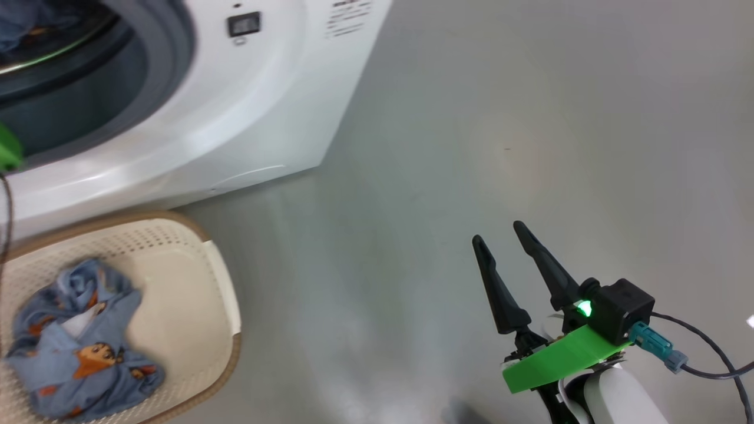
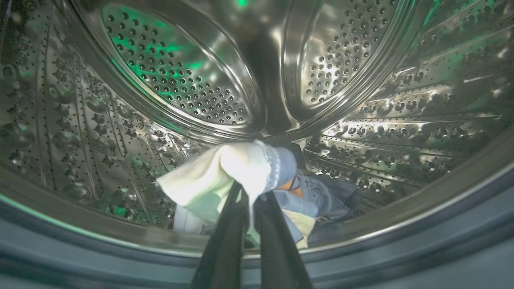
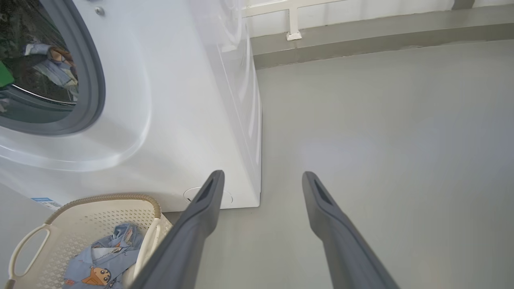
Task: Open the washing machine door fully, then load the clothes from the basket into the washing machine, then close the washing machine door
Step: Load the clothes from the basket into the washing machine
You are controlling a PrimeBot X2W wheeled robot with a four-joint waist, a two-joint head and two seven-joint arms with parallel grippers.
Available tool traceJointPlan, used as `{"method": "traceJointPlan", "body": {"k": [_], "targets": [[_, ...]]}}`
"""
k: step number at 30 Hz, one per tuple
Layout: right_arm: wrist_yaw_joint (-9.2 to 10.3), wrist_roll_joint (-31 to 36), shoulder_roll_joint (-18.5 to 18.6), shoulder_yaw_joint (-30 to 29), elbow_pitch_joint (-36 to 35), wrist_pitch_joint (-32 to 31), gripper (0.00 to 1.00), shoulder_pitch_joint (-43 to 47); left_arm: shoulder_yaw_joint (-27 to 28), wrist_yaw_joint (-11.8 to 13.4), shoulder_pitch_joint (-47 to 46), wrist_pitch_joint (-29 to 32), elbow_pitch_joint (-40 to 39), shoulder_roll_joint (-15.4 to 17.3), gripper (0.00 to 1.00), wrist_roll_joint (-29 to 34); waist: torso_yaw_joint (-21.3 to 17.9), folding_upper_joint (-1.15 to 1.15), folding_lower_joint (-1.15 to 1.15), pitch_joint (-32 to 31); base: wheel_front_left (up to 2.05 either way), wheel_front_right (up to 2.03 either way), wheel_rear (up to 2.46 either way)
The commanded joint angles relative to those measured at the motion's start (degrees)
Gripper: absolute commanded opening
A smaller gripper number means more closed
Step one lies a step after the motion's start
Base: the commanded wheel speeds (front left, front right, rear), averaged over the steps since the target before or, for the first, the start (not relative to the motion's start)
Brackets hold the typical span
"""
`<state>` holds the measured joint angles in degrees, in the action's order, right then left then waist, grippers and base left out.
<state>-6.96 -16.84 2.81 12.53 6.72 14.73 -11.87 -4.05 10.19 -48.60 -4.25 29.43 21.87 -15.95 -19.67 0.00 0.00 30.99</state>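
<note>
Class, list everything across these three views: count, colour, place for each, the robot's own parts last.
washing machine: one, white, upper left of the head view
drum: one, steel, inside the machine
gasket: one, grey, around the opening
basket: one, cream, brown rim, on the floor before the machine
printed garment: one bundle, blue and orange, in the basket
white cloth: one, white, in the drum
blue clothes: count unclear, blue, on the drum bottom
floor: one, grey, right of the machine
left gripper: one, dark, in the drum, shut on the white cloth
right gripper: one, dark, open, over the floor
</note>
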Motion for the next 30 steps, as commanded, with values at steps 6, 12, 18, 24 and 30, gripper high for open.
{"method": "traceJointPlan", "body": {"k": [6,12,18,24,30], "targets": [[-0.53,-0.32,0.07,3.06,-1.17,0.27,1.0,0.99,0.96,-1.43,-9.39,-4.35,9.72,5.55,0.0,1.76,-4.7,0.0,0.0,2.53,0.0,0.0,0.0],[-0.53,-0.46,0.07,4.1,-1.29,0.27,1.0,1.28,0.36,-1.82,-17.52,-7.31,18.26,8.29,0.0,3.13,-7.14,0.0,0.0,5.65,0.0,0.0,0.0],[-0.53,-1.22,0.07,4.49,-1.64,0.27,1.0,1.61,-0.7,-1.66,-23.3,-9.05,24.48,9.54,0.0,4.41,-8.18,0.0,0.0,7.14,0.0,0.0,0.0],[-0.53,-1.49,0.07,4.88,-1.47,0.27,1.0,1.81,-2.73,-2.81,-26.4,-7.29,30.31,9.77,0.0,5.53,-8.47,0.0,0.0,6.9,0.0,0.0,0.0],[-0.53,-1.87,0.07,5.03,-1.16,0.27,1.0,2.11,-4.62,-3.3,-30.05,-4.07,35.12,8.86,1.0,6.28,-8.3,0.0,0.0,6.3,0.0,0.0,0.0]]}}
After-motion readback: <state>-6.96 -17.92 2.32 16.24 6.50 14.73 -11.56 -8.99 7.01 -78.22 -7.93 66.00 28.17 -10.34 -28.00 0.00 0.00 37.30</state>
